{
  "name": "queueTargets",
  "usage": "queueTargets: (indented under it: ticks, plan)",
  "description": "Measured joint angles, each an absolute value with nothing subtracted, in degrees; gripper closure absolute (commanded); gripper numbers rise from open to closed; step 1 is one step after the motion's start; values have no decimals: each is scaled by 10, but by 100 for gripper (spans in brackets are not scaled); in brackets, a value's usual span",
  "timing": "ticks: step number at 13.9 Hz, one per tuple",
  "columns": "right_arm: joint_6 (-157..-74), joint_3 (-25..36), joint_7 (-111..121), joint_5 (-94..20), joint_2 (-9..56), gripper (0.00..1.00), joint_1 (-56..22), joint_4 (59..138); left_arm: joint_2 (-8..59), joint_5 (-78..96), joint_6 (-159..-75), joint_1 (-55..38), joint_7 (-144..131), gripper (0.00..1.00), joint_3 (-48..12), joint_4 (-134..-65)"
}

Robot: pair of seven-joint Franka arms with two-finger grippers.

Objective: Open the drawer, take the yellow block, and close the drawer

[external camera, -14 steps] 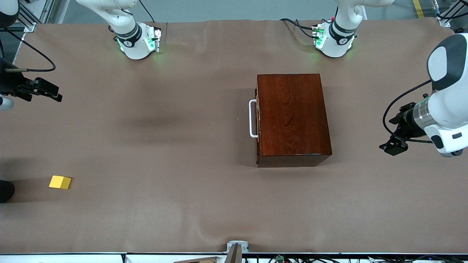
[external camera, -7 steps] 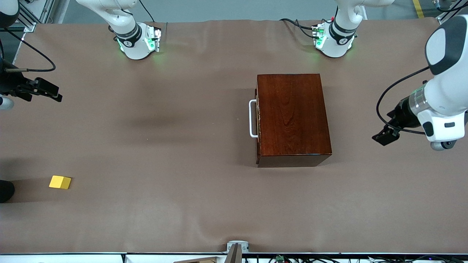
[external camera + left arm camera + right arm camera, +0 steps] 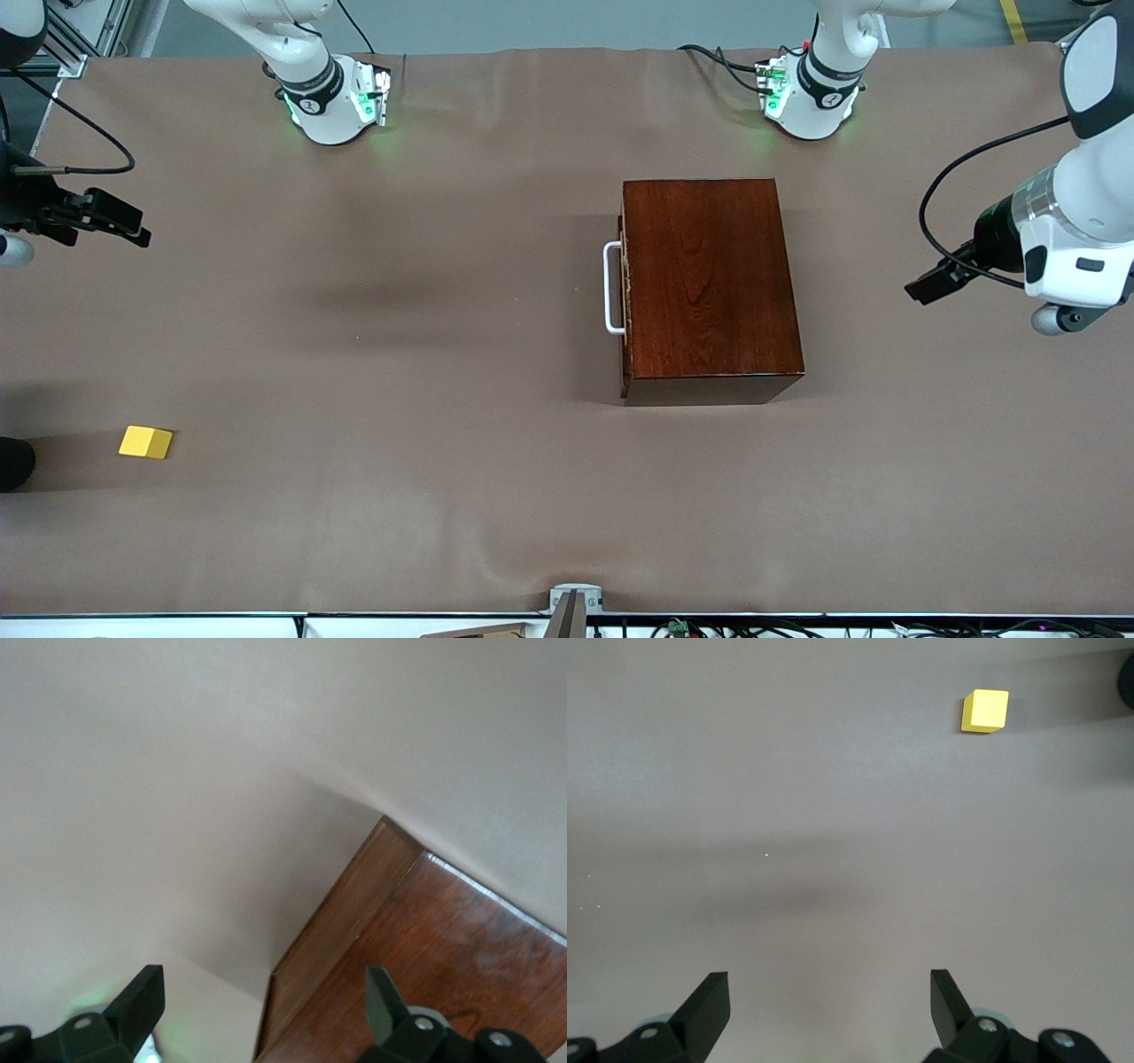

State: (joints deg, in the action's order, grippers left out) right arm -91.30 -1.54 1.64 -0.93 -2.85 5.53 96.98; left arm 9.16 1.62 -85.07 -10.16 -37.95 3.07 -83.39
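At the left edge of the front view, about a third of the way down, we see the right gripper (image 3: 133, 232) waiting over the bare brown surface (image 3: 399, 496), its fingers (image 3: 709, 1001) spread wide with nothing between them. In the lower left of that view lies the yellow block (image 3: 146, 441), out on the surface, well apart from the box and close to the right arm's end; the right wrist view shows it too (image 3: 984, 710). We judge it light, rigid and flat-sided, so a pinch across two parallel faces should hold it.

Right of centre stands the mahogany box (image 3: 709, 288), with the drawer (image 3: 625, 292) pushed in and its white handle (image 3: 611, 288) facing the block's end of the surface. The glossy wood looks heavy and slick; we judge the bar handle the only sound place to hook or pinch, pulling straight so the box does not slide.

At the right edge, a little above mid-height, the left gripper (image 3: 926, 288) hangs over the surface beside the box, fingers (image 3: 140, 997) apart and empty.
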Motion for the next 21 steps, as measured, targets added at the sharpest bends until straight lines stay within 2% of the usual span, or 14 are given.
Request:
queueTargets:
  ticks: [7,21]
  plan:
    - [-914,-15,16,-9,-28,0,55,970,69,16,-824,-102,-350,0,29,-835]
    - [-915,-15,16,-9,-28,0,55,970,64,16,-821,-104,-337,0,8,-839]
